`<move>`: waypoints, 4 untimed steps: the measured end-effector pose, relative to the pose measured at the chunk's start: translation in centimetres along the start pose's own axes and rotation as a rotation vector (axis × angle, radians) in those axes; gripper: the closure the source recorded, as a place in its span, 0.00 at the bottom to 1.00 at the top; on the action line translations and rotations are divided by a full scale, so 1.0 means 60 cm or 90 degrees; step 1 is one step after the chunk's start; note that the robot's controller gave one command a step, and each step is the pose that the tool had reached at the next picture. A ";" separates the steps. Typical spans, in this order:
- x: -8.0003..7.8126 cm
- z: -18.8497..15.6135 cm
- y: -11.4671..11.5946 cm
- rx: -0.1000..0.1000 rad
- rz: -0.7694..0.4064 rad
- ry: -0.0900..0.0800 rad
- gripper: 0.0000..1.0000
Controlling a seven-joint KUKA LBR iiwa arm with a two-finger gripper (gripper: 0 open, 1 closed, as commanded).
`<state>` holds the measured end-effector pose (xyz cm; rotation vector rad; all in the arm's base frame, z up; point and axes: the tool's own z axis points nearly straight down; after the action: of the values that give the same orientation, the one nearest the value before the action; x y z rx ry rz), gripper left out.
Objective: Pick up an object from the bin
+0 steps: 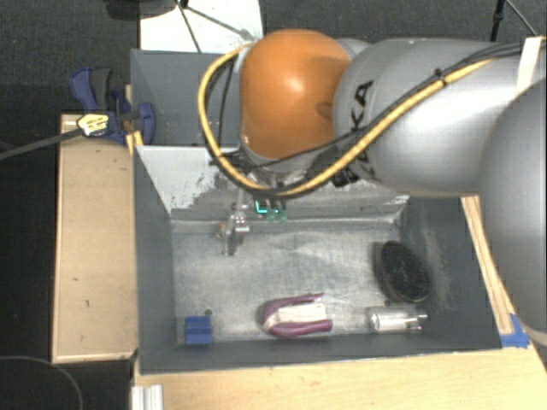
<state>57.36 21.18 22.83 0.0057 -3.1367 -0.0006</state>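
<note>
Four things lay apart along the near side of the grey bin [291, 259]. A blue block [197, 330] sat in the left corner. A purple-and-white packet [297, 317] lay flat at the middle, with a clear vial [396, 319] on its side further right. A black oval brush [402, 272] lay just behind the vial.

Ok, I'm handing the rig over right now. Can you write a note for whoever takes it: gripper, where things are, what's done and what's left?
Gripper: low near the back wall of the bin, left of centre, over bare floor. Can't tell whether it's open or shut.
Things: blue block in the front left corner; purple-and-white packet front centre; small clear bottle lying front right; black round brush just behind the bottle.
Done: nothing picked; all four lie on the floor, apart from the gripper.
Left: choose one, move over it, grasp, lift.
</note>
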 end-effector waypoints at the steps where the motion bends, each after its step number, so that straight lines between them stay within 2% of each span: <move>1: 0.059 0.213 -0.147 0.002 0.040 0.002 0.00; 2: 0.163 0.178 -0.281 0.002 0.055 -0.001 0.00; 3: 0.154 0.261 -0.238 -0.001 -0.009 -0.012 0.00; 4: 0.162 0.262 -0.239 0.000 -0.006 -0.002 1.00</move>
<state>47.63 6.83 7.13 0.0193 -3.1406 -0.0011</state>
